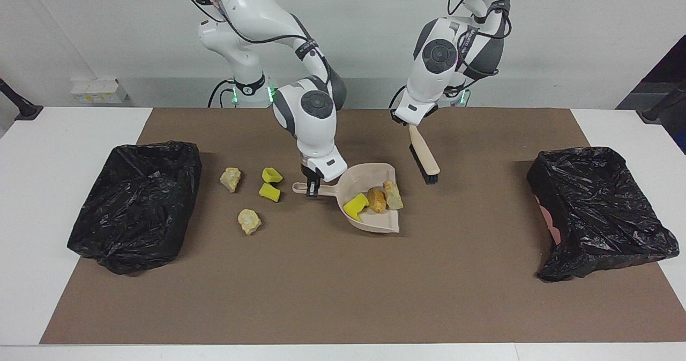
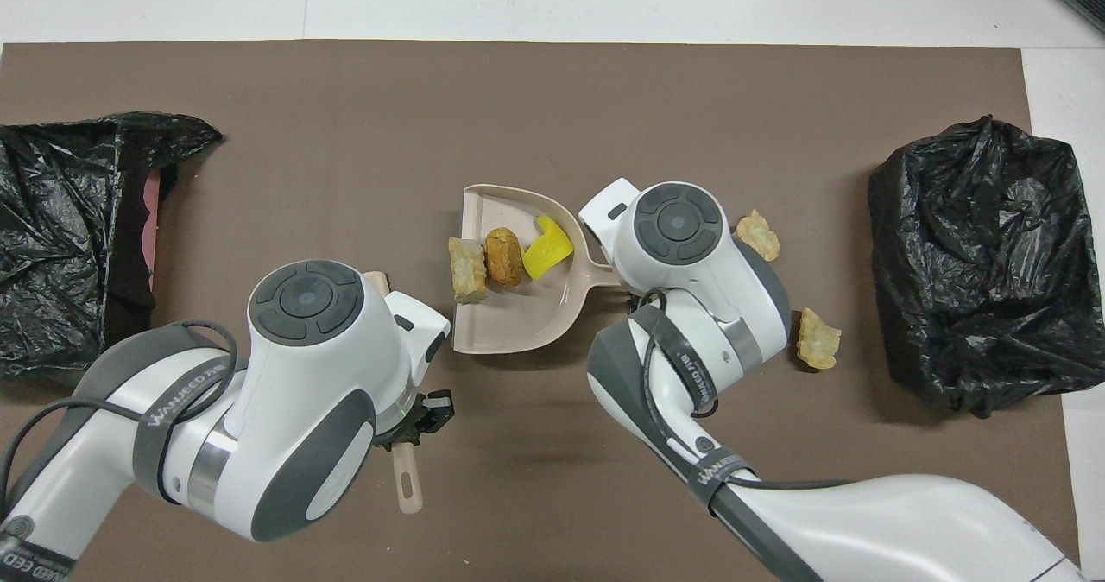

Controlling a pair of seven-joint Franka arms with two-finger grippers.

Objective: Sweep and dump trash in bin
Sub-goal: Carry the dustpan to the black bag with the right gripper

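Facing view: three trash bits (image 1: 377, 200) in dustpan (image 1: 375, 219), handle in closed right jaws; left jaws clamped on brush (image 1: 424, 157).

Right claw (image 1: 312, 188): you have it clamped on the dustpan (image 1: 370, 200) handle.
Left claw (image 1: 403, 119): you grip the brush (image 1: 424, 155), bristles down.
Trash (image 1: 377, 200): three bits in the pan, four on the mat (image 1: 343, 286).

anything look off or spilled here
Nothing spilled. Three bits sit in the dustpan, held by the right gripper; four bits lie on the mat beside its handle. The left gripper holds the brush, clear of the pan.
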